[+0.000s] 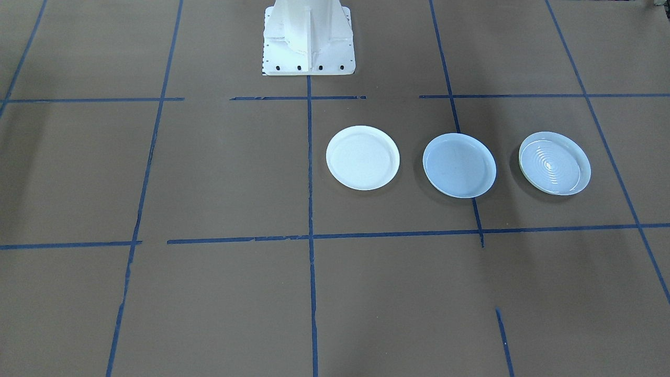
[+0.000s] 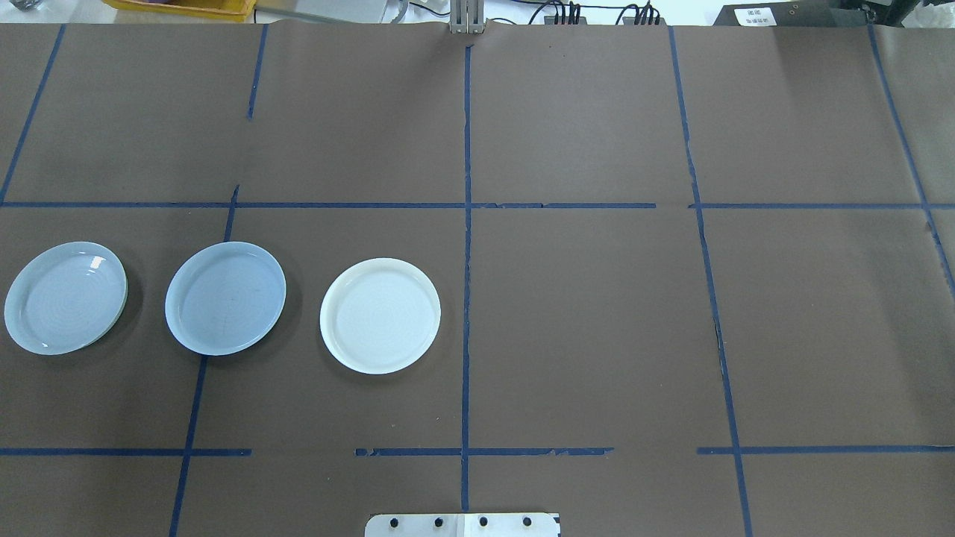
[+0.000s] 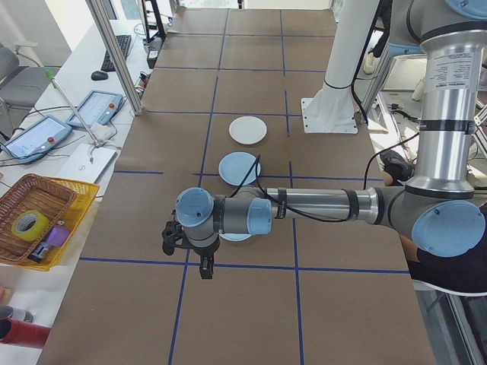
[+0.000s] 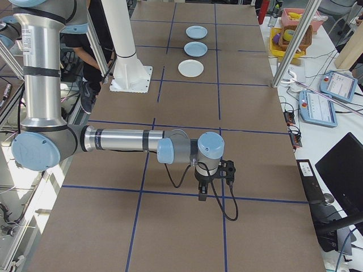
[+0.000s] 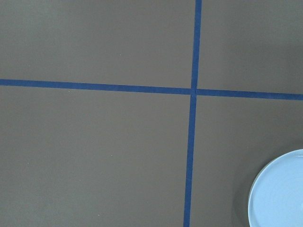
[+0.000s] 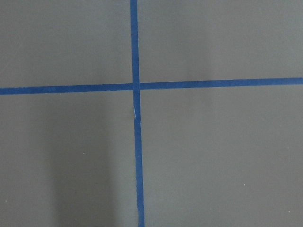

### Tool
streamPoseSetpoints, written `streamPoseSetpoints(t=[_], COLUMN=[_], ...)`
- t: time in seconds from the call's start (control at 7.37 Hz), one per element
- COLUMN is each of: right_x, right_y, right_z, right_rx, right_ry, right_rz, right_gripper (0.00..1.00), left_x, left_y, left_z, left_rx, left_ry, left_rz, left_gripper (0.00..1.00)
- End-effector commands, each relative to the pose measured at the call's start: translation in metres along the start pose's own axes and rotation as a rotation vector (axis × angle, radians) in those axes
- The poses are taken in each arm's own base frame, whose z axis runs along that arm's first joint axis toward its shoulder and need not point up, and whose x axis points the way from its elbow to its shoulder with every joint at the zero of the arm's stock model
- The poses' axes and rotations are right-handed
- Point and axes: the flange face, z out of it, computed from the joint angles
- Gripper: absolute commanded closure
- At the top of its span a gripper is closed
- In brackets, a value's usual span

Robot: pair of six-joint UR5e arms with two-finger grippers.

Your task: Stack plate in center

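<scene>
Lying in a row on the brown paper-covered table (image 2: pixel 597 335) are 3 round shallow plates: a glossy rippled plate (image 2: pixel 66 297) far left, the plain pale blue centre plate (image 2: pixel 225 297), and a bright white plate (image 2: pixel 380 315). Nothing is stacked yet. The left gripper (image 3: pixel 186 247), seen just beside the rippled plate, is judged nearer; the right gripper (image 4: pixel 212 175) is well apart. Finger spread cannot be told.

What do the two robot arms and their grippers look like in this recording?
Both arms are alike: silver-grey metal tubes joined by rounded joints with pale blue caps. The left arm has black bands around its tubes and a label with small print on the upright link. A thin black cable loops along each wrist. The left gripper and the right gripper are small and black.
</scene>
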Motion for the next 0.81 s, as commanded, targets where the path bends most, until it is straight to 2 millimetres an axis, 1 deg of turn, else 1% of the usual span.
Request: streamPoseSetpoints(t=[0.0,0.14,0.27,0.41,0.54,0.68], right_x=[0.0,0.0,0.0,0.0,0.0,0.0], right_y=[0.0,0.0,0.0,0.0,0.0,0.0], right_z=[0.0,0.0,0.0,0.0,0.0,0.0], right_rx=[0.0,0.0,0.0,0.0,0.0,0.0], right_ry=[0.001,0.0,0.001,0.0,0.0,0.0], right_rz=[0.0,-0.002,-0.002,0.0,-0.002,-0.002], right_gripper=[0.0,0.0,0.0,0.0,0.0,0.0], left_x=[0.005,0.009,0.027,0.036,0.049,0.073], left_y=[0.0,-0.003,-0.015,-0.021,-0.022,-0.022], left_z=[-0.006,-0.009,-0.021,-0.028,-0.031,-0.009], left_rx=[0.009,0.021,0.043,0.069,0.09,0.047], left_ry=[0.001,0.004,0.026,0.029,0.031,0.035], left_rz=[0.007,0.018,0.05,0.073,0.111,0.141], left_gripper=[0.0,0.0,0.0,0.0,0.0,0.0])
